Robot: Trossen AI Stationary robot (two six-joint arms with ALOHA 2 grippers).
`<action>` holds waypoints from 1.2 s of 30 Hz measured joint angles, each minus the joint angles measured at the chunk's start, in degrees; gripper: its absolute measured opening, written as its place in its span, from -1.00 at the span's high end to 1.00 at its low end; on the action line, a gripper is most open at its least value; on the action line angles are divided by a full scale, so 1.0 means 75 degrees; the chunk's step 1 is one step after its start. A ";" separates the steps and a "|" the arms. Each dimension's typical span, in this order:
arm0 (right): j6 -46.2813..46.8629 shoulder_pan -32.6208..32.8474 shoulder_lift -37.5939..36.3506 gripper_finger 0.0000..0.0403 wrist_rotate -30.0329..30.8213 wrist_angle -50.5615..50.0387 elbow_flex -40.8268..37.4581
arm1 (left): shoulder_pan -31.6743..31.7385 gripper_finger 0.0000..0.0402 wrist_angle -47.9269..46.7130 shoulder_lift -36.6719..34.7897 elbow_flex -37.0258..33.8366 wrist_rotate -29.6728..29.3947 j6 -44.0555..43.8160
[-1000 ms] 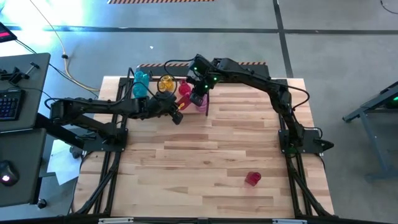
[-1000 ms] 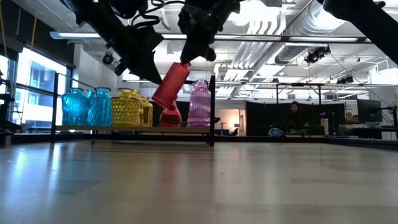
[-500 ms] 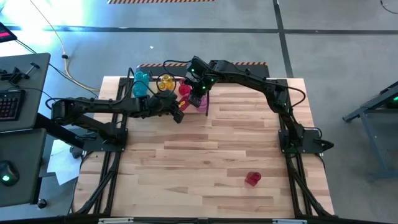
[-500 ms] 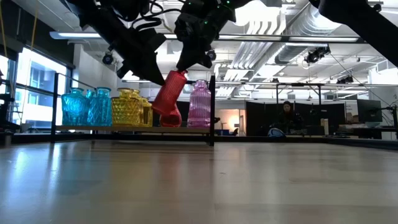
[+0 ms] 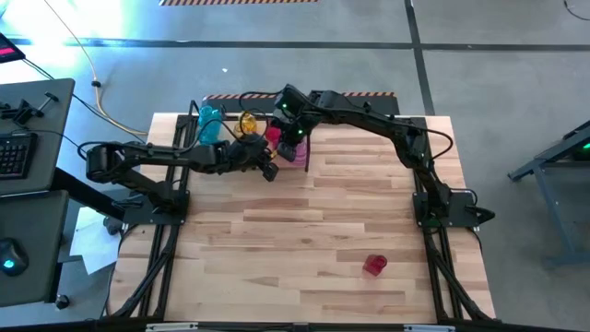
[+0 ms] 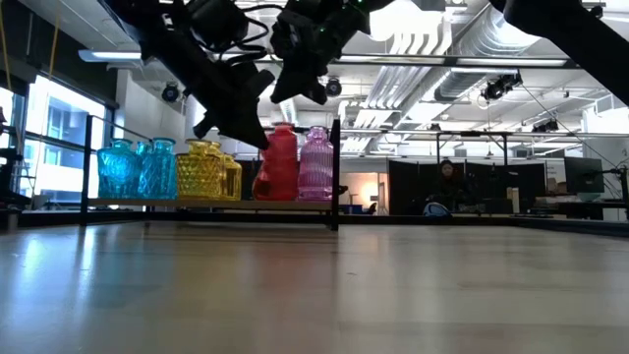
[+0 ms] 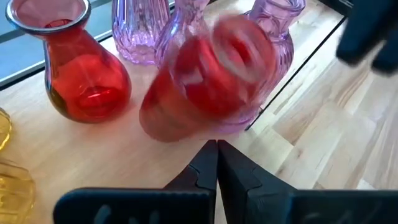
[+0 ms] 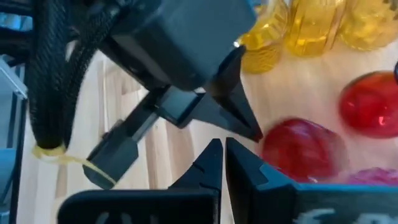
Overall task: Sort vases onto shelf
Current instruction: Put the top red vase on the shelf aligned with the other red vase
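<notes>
A tall red vase [image 6: 280, 162] stands upright on the shelf's wooden plank [image 6: 197, 205], between the yellow vases [image 6: 206, 169] and a pink vase [image 6: 316, 162]. The cyan vases [image 6: 138, 169] stand at the shelf's left end. My left gripper [image 6: 258, 138] is shut, its tip at the red vase's left side. My right gripper [image 6: 295, 90] is shut and hangs just above the vase's mouth, apart from it. In the left wrist view the red vase [image 7: 205, 81] is blurred, and a bulbous red vase [image 7: 81, 81] stands beside it. My left gripper's shut fingertips [image 8: 258, 134] lie against the tall red vase's side [image 8: 273, 146]. They come slanting down from the table's left and near side. The vase stands on its base on the shelf's plank.
Another small red vase [image 5: 373, 266] lies on the table near the front right. A black upright rod [image 6: 336, 172] closes the shelf's right end, just past the pink vases. Both arms crowd the shelf's right half [image 5: 295, 152]. The table's middle holds nothing.
The tall red vase hung tilted under my right gripper, neck up and to the right. It has gone down onto the shelf and come upright, free of that gripper. My left gripper has moved down and toward the table's right, up to the vase's side.
</notes>
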 joint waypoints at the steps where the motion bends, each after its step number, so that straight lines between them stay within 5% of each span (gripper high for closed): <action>1: -0.0002 -0.0004 0.0000 1.00 -0.0019 0.0058 0.0000 | 0.0000 1.00 -0.0017 -0.0003 0.0000 0.0003 -0.0003; 18: -0.0005 -0.0184 0.0000 0.99 0.0024 0.0055 0.0000 | -0.0023 1.00 -0.0090 -0.0134 0.0013 0.0038 -0.0143; 28: -0.0404 -0.0229 0.0000 0.99 0.1150 0.0017 0.0218 | -0.0133 1.00 0.0045 -0.0982 0.0019 -0.0711 0.0516; 36: -0.0337 -0.0730 0.0000 0.99 0.1015 -0.0213 0.0475 | 0.0968 1.00 -0.0265 -0.1651 0.0246 -0.0717 0.0812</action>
